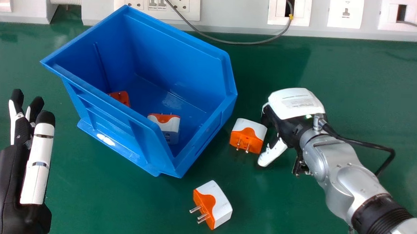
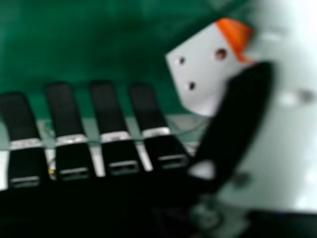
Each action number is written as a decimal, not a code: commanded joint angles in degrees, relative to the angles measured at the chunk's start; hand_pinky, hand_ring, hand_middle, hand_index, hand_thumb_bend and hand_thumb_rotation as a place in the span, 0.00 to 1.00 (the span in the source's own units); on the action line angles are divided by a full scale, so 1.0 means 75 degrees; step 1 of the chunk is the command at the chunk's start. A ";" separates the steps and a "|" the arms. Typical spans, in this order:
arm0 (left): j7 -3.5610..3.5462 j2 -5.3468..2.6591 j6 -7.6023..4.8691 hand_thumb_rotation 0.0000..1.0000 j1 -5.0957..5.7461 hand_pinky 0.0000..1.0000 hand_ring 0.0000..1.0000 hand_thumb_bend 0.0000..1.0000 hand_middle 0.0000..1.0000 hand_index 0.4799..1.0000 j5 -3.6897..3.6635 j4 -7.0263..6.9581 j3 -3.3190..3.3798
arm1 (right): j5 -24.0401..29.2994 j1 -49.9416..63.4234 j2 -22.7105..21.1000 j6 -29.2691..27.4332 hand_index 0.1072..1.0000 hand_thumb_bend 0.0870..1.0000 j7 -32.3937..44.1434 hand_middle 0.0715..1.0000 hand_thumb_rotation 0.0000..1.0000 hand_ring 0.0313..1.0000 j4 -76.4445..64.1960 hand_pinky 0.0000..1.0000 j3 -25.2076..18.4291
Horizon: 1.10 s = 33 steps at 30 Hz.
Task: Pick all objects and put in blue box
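My right hand (image 1: 296, 105) is low over the table, right of the blue box (image 1: 197, 42). A white-and-orange plug adapter (image 1: 249, 134) lies beside it, between its thumb and the box. Another adapter (image 1: 222, 205) rests on the table nearer the front, pins pointing left. Inside the box are a white-and-orange adapter (image 1: 166, 124) and an orange piece (image 1: 120, 97), partly hidden by the wall. My left hand (image 1: 6, 182) is at the left edge, fingers straight. In the right hand view, my right hand (image 2: 105, 111) has straight fingers; an adapter (image 2: 198, 74) shows partly behind the thumb.
A wall panel with sockets (image 1: 157, 2) runs along the back of the green table (image 1: 371, 103). A grey cable (image 1: 247, 43) loops down behind the box's right side. The box's raised walls stand between my two hands.
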 commanded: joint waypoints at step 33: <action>0.0398 -0.0161 0.0297 0.82 0.0235 1.00 1.00 0.30 1.00 1.00 0.0084 -0.0717 -0.0190 | -0.0378 -0.0437 0.0932 0.0415 0.85 0.94 0.0169 0.88 0.59 0.83 0.0719 0.75 0.0476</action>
